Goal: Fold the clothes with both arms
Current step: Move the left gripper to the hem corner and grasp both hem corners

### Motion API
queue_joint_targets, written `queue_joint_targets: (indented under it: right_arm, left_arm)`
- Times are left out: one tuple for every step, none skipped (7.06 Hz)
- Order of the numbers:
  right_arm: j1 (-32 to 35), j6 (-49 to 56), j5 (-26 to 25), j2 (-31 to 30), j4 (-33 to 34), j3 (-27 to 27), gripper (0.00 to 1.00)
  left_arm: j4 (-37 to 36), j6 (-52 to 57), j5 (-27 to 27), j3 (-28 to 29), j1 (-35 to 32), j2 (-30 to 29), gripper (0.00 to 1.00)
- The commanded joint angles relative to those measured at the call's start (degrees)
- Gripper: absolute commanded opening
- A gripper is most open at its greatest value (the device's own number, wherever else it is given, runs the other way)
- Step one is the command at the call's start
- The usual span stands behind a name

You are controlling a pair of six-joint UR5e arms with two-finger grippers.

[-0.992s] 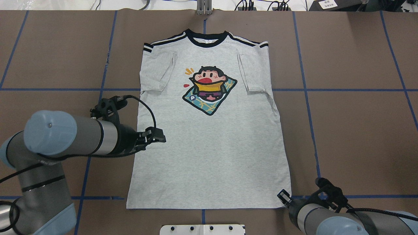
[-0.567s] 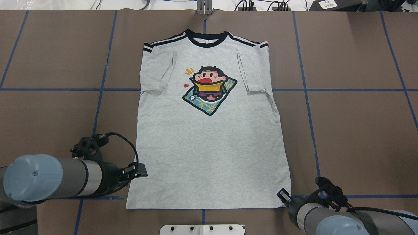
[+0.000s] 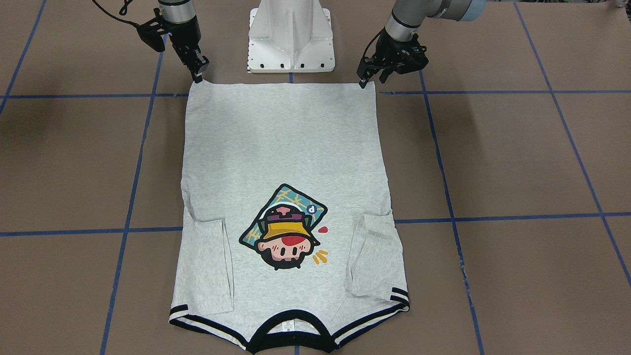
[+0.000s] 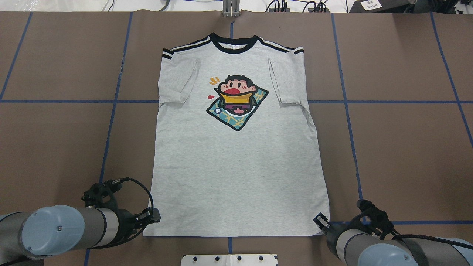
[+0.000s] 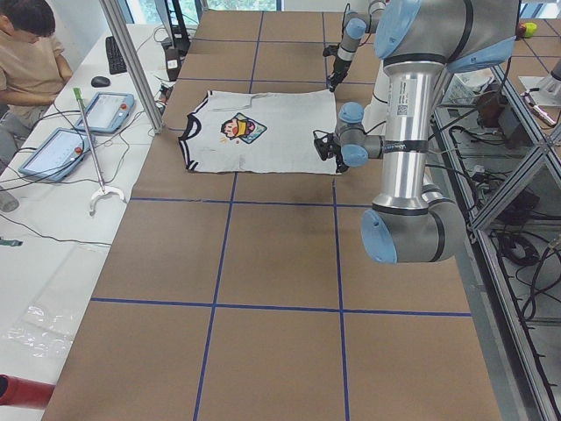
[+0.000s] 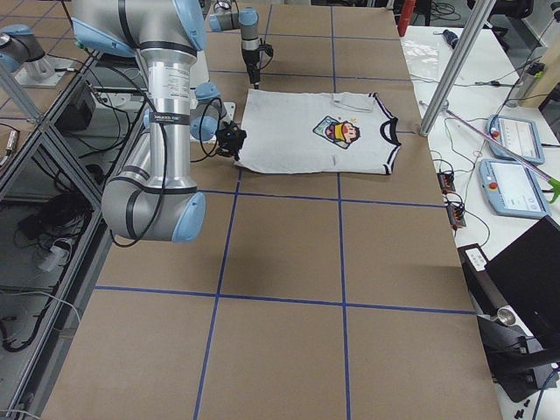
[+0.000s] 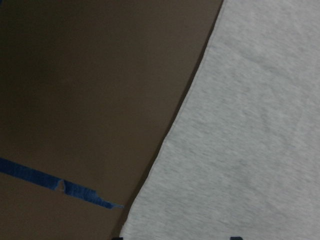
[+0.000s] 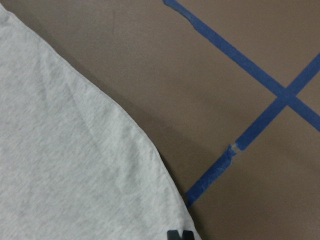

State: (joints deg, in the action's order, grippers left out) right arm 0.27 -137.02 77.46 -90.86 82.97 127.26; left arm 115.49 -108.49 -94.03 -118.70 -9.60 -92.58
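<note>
T-shirt [image 4: 236, 166] lies flat and face up in the middle of the brown table [image 4: 406, 147], print [image 4: 236, 101] showing, black collar [image 4: 232, 46] at the far edge from the robot and hem at the near edge, just in front of the white pedestal [image 3: 291, 34]. Both short sleeves [image 4: 177, 83] are folded inward onto the chest, one on each side of the print. Blue tape lines [image 4: 55, 101] cross the table, and the shirt covers part of them.

Each arm reaches down to one hem corner. The left gripper [image 3: 370, 81] sits at the corner on the robot's left with its fingers apart; its wrist view shows the shirt's side edge running down between two dark tips at the bottom of the picture, with nothing clamped. The right gripper [image 3: 198, 75] is at the other hem corner, and its wrist view shows the fingertips [image 8: 180, 235] drawn together on the cloth right at that corner. The cloth there lies flat against the table, not lifted.

A person [image 5: 31, 53] sits at a side desk beyond the table's end
</note>
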Motion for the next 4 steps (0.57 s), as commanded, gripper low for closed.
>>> queue_joint_targets:
  right_arm:
    - [-0.01,0.0,-0.03,0.07,-0.09,0.0,0.0]
    - [-0.01,-0.08,-0.03,0.16,-0.09,0.09,0.0]
    - [-0.01,-0.09,-0.03,0.16,-0.09,0.09,0.0]
    - [-0.01,-0.09,-0.03,0.16,-0.09,0.09,0.0]
  left_arm:
    - [0.0,-0.05,0.08,0.58,0.11,-0.05,0.74]
    - [0.0,-0.23,-0.1,0.58,0.11,-0.14,0.74]
    - [0.0,-0.49,-0.27,0.58,0.28,-0.06,0.74]
    - [-0.09,-0.58,-0.45,0.75,1.59,0.03,0.7]
